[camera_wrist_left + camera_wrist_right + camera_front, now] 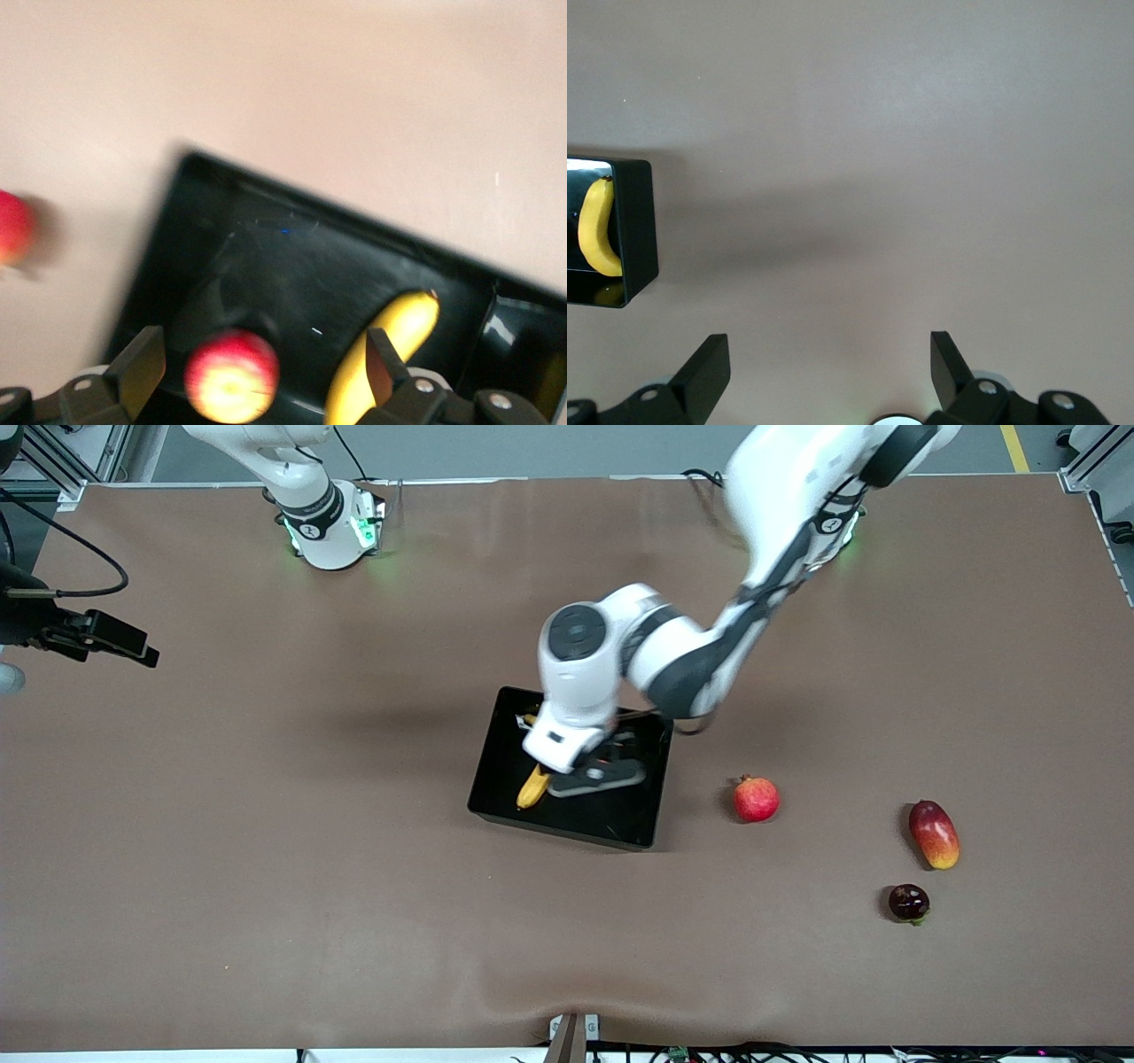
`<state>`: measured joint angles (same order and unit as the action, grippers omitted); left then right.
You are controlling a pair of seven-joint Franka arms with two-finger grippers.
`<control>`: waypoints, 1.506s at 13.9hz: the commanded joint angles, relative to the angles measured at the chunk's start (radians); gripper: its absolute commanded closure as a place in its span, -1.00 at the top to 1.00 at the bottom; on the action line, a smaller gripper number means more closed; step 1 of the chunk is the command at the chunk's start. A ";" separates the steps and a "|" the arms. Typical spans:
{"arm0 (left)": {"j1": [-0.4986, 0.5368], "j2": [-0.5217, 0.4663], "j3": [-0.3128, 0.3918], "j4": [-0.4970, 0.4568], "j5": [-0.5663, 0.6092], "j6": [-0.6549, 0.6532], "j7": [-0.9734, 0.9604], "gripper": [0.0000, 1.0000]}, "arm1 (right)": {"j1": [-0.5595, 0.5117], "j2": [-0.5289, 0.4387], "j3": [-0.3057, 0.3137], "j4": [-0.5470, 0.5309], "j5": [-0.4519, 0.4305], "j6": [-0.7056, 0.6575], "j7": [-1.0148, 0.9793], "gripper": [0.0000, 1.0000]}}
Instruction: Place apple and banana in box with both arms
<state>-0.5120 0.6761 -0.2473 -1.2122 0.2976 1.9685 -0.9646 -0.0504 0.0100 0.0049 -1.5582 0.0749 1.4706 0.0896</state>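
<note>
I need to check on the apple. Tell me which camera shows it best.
The left wrist view. There the apple shows whole, if blurred, between the open fingers of the left gripper, over the box. In the front view the left arm hides it. The right wrist view shows no apple.

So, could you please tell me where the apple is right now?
The apple is in the box, beside the banana, under the open left gripper; the front view hides it.
</note>
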 commanded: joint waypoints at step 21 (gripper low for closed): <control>0.549 -0.579 -0.006 -0.174 -0.147 -0.484 0.698 1.00 | 0.003 -0.025 0.003 -0.025 -0.012 -0.001 0.024 1.00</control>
<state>0.0090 0.1692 -0.2465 -1.3127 0.1901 1.4809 -0.2933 -0.0498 0.0099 0.0049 -1.5619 0.0749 1.4693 0.0923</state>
